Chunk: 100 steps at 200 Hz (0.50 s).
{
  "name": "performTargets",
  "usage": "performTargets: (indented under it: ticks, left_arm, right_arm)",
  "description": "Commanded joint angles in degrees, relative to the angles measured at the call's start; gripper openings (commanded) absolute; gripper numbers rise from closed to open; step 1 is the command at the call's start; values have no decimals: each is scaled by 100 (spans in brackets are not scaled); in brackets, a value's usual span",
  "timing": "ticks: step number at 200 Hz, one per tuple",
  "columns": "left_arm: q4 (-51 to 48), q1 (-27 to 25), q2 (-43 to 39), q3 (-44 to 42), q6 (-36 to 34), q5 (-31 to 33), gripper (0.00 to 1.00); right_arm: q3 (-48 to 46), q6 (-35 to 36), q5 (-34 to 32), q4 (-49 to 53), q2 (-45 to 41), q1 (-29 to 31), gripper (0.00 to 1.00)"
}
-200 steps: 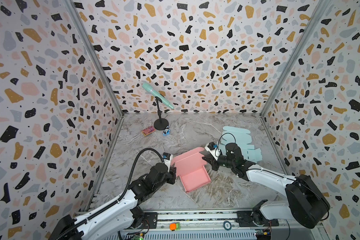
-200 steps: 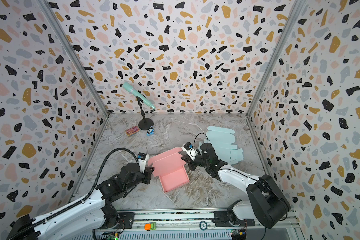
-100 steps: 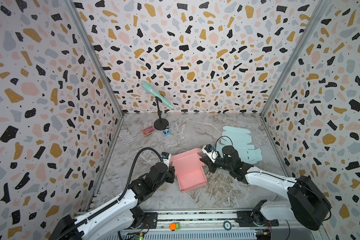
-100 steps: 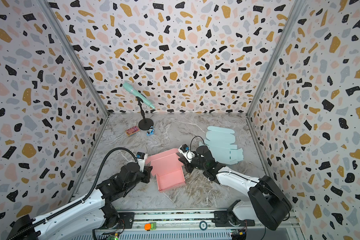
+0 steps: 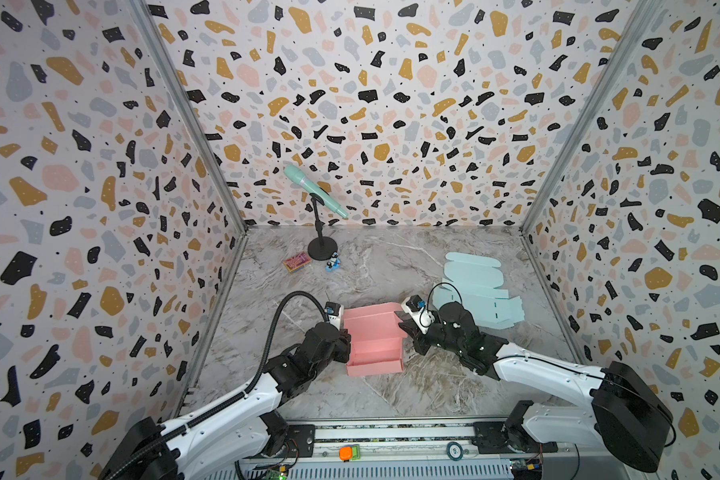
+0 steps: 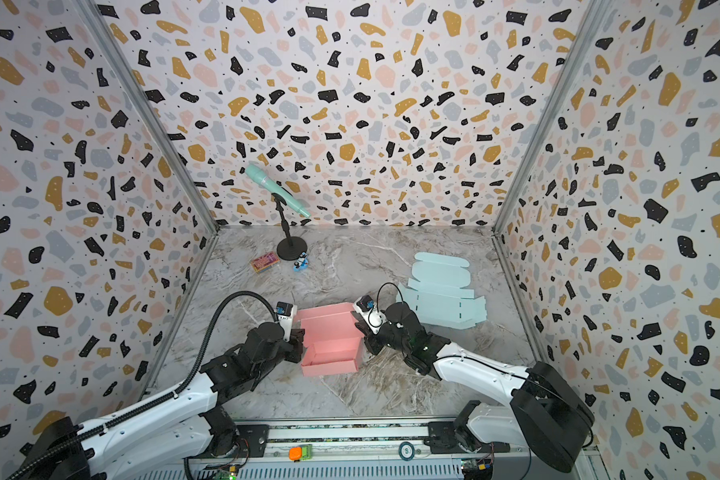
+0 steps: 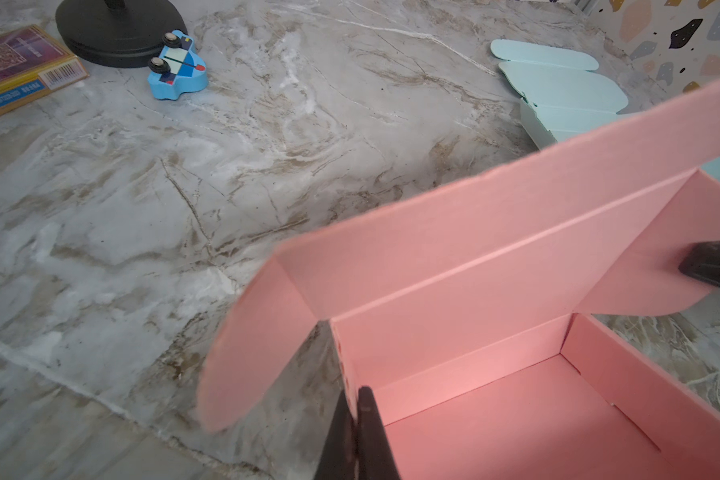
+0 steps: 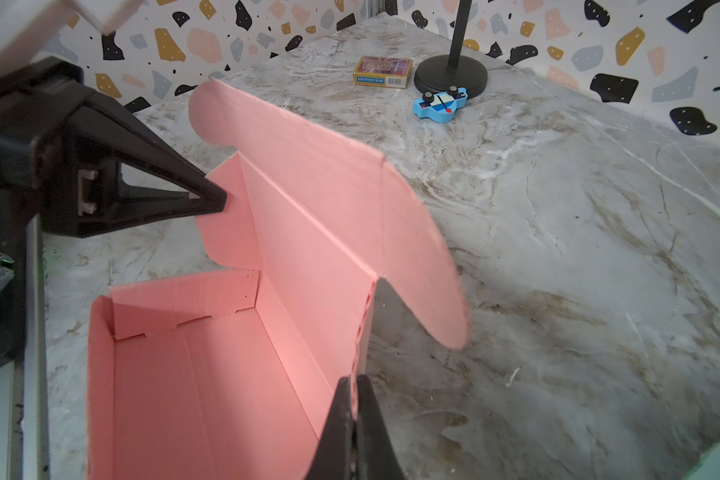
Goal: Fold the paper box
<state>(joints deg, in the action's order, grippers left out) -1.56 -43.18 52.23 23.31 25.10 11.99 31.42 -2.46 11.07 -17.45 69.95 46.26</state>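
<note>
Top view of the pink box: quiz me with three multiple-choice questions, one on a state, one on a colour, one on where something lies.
1. The lid of the pink paper box is:
A) shut
B) open and raised
C) torn off

2. The microphone is:
A) mint green
B) red
C) black

3. The flat light-blue box blank lies:
A) inside the pink paper box
B) beside the toy car
C) on the table, right of the pink paper box and farther back

Answers:
1 B: both wrist views show the lid standing up and the inside bare.
2 A: its whole body is mint green in both top views.
3 C: it lies flat near the right wall.
</note>
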Motion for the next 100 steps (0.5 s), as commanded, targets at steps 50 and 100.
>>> performTargets:
  ticks: [50,100]
  left_arm:
    - [753,-79,-28,138,-241,-34,0]
    - [834,-285,37,113,-199,312,0]
  right_arm:
    - [-28,-462,-21,112,31,85,14]
    - [285,-657,-155,300,238,85,14]
